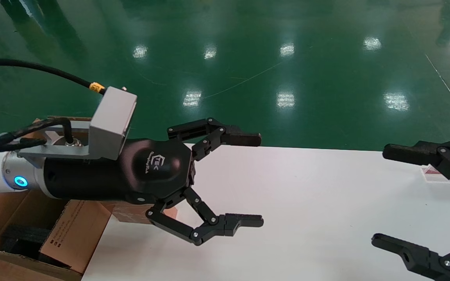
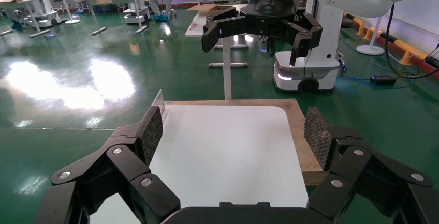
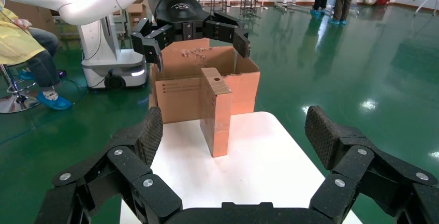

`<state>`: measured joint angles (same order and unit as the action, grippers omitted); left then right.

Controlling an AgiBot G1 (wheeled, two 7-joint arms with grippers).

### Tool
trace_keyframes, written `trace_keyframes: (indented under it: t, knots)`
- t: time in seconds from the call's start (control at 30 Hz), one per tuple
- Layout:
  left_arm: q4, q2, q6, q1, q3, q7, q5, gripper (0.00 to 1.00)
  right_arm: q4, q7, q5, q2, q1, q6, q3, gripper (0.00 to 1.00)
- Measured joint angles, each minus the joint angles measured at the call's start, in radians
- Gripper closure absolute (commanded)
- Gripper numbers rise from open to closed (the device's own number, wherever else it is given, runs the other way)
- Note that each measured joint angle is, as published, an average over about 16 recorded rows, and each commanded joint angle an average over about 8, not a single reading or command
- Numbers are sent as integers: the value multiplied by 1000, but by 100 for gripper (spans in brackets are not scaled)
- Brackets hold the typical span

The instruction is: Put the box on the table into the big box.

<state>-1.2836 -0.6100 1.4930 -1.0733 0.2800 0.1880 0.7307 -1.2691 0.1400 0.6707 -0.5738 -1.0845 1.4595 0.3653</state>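
The small brown box stands upright on the white table, with a round hole in its top face. In the head view only a corner of the box shows under my left gripper. The big box stands just behind it with flaps open; it sits off the table's left end with black foam inside. My left gripper is open and empty, hovering above the small box. My right gripper is open and empty over the table's right part.
The green floor lies beyond the table's far edge. A small red and white card stands near the right gripper. A wooden board edges the tabletop. Other robots and people are far behind.
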Motion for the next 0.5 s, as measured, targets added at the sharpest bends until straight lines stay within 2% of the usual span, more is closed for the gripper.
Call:
trace_keyframes:
  t: [0.5]
  knots:
    - [0, 0, 0, 0, 0, 0, 0, 0, 0, 0, 0, 0, 0, 0, 0, 0]
